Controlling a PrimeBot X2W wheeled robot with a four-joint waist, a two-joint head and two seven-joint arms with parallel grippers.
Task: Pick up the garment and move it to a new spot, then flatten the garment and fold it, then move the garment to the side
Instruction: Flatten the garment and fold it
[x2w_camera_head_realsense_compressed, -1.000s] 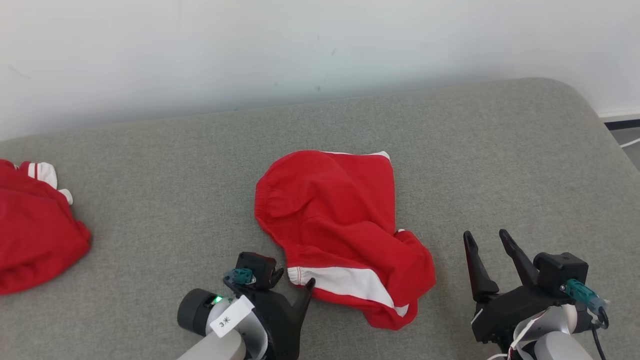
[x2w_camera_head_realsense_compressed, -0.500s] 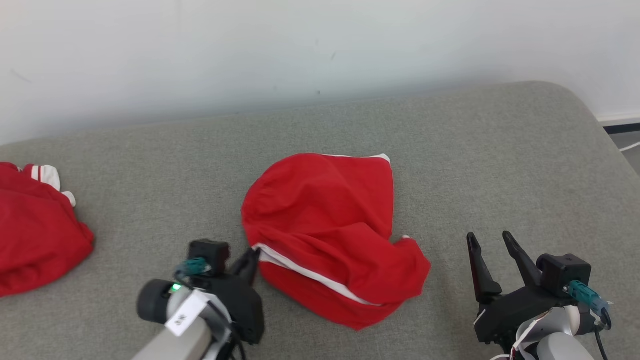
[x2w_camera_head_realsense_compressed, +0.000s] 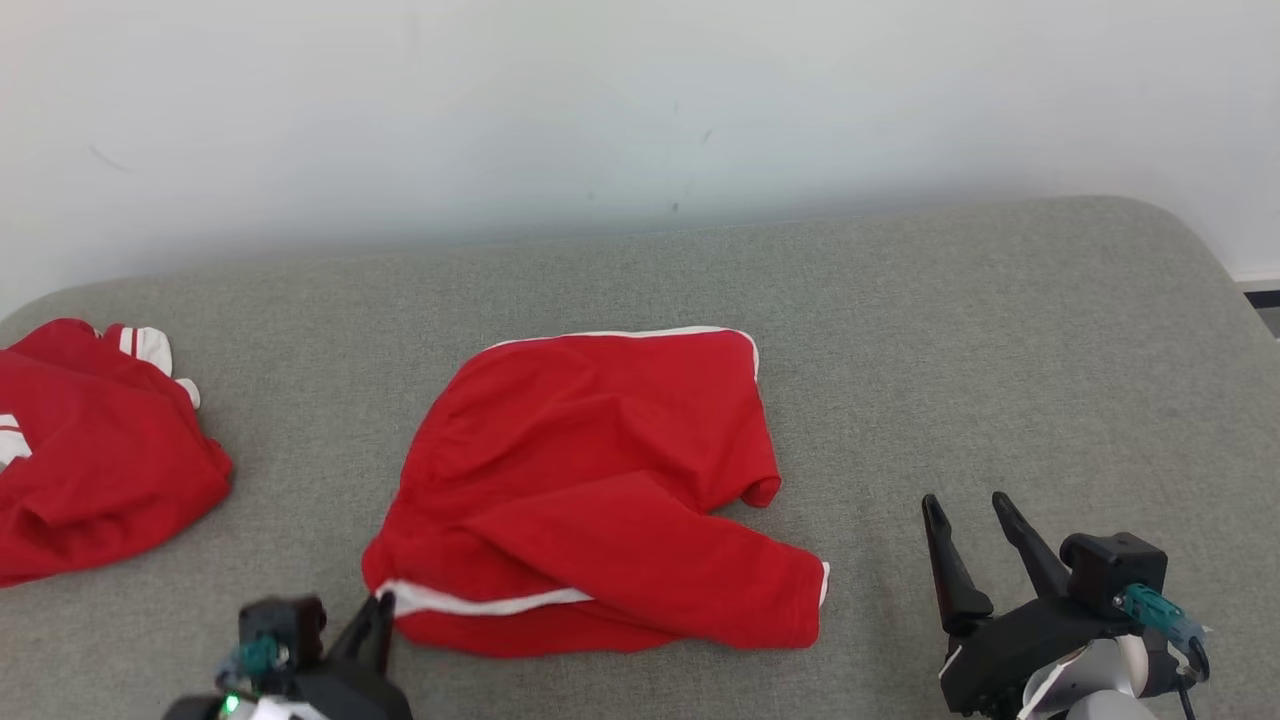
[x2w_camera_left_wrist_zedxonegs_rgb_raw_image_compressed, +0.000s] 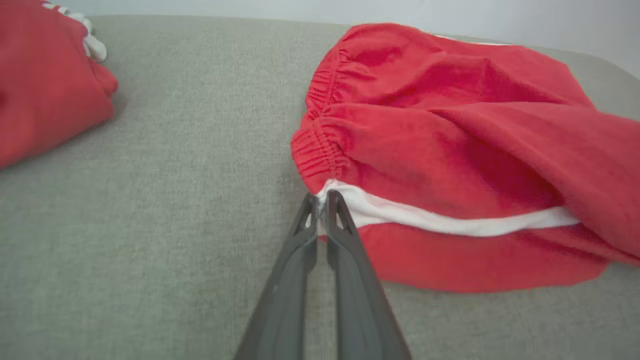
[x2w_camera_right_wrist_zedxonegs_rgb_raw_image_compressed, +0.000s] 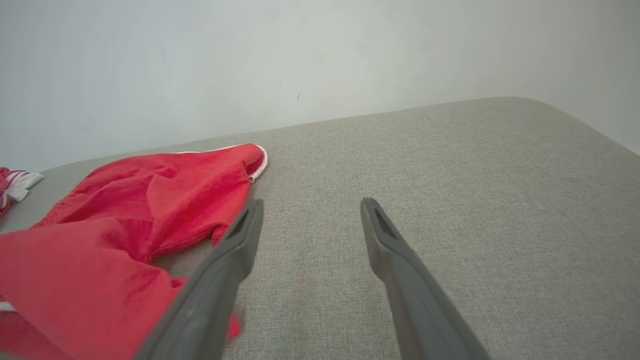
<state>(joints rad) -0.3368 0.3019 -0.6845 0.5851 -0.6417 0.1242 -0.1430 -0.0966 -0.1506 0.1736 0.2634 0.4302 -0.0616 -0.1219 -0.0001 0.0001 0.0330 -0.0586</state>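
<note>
The garment (x2w_camera_head_realsense_compressed: 590, 480) is a pair of red shorts with white stripes, lying rumpled in the middle of the grey cushion (x2w_camera_head_realsense_compressed: 1000, 350). My left gripper (x2w_camera_head_realsense_compressed: 380, 607) is at the lower left, shut on the garment's near-left corner, right at the white stripe (x2w_camera_left_wrist_zedxonegs_rgb_raw_image_compressed: 425, 220) beside the gathered waistband (x2w_camera_left_wrist_zedxonegs_rgb_raw_image_compressed: 322, 150). In the left wrist view the left gripper (x2w_camera_left_wrist_zedxonegs_rgb_raw_image_compressed: 322, 196) pinches the cloth edge between its tips. My right gripper (x2w_camera_head_realsense_compressed: 965, 505) stands open at the lower right, apart from the garment (x2w_camera_right_wrist_zedxonegs_rgb_raw_image_compressed: 150, 210), with nothing between its fingers (x2w_camera_right_wrist_zedxonegs_rgb_raw_image_compressed: 385, 235).
A second red garment with white stripes (x2w_camera_head_realsense_compressed: 80, 440) lies at the cushion's far left edge (x2w_camera_left_wrist_zedxonegs_rgb_raw_image_compressed: 45, 85). A pale wall (x2w_camera_head_realsense_compressed: 640, 110) rises behind the cushion. Bare cushion stretches to the right of the garment and around my right gripper (x2w_camera_right_wrist_zedxonegs_rgb_raw_image_compressed: 310, 210).
My left gripper closed on the garment's corner and pulled it left and toward me, spreading the cloth wider. The head camera has shifted. The right gripper stayed open.
</note>
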